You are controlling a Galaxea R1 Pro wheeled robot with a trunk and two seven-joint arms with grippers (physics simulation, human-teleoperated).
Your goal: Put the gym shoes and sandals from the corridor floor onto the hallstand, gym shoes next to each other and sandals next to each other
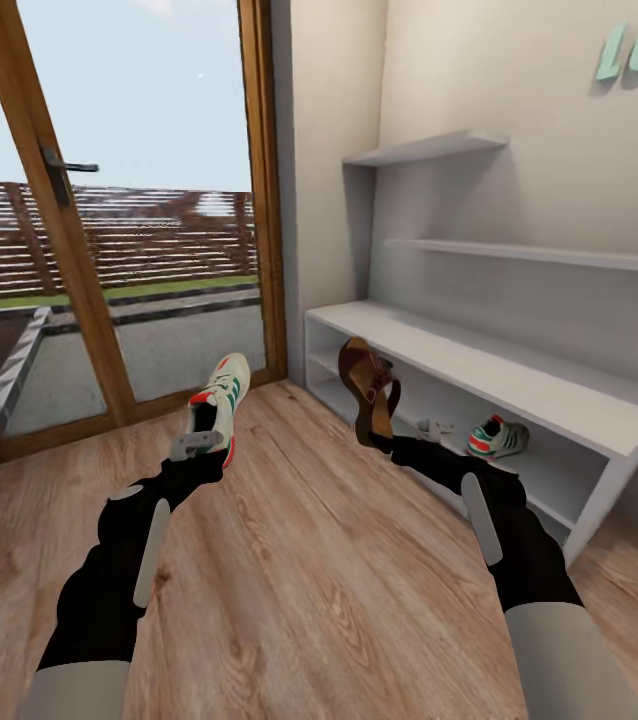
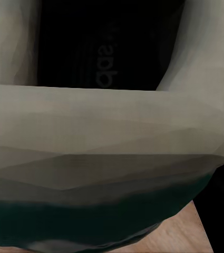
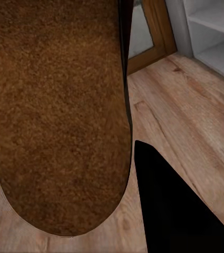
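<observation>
In the head view my left gripper (image 1: 202,445) is shut on a white gym shoe (image 1: 223,395) with green stripes, held toe-up above the corridor floor (image 1: 299,580). Up close in the left wrist view, this gym shoe (image 2: 106,137) shows its pale collar and dark insole. My right gripper (image 1: 384,440) is shut on a brown sandal (image 1: 366,385), held upright in front of the hallstand (image 1: 519,385). The right wrist view has the sandal (image 3: 59,116) as a broad brown surface beside a dark finger (image 3: 177,211). A second gym shoe (image 1: 497,437) lies on the hallstand's lower shelf.
A glass door with a wooden frame (image 1: 79,260) stands at the left, with a terrace behind it. A wall corner (image 1: 324,150) separates door and hallstand. Two upper shelves (image 1: 429,148) hang above the bench top. Open floor lies between my arms.
</observation>
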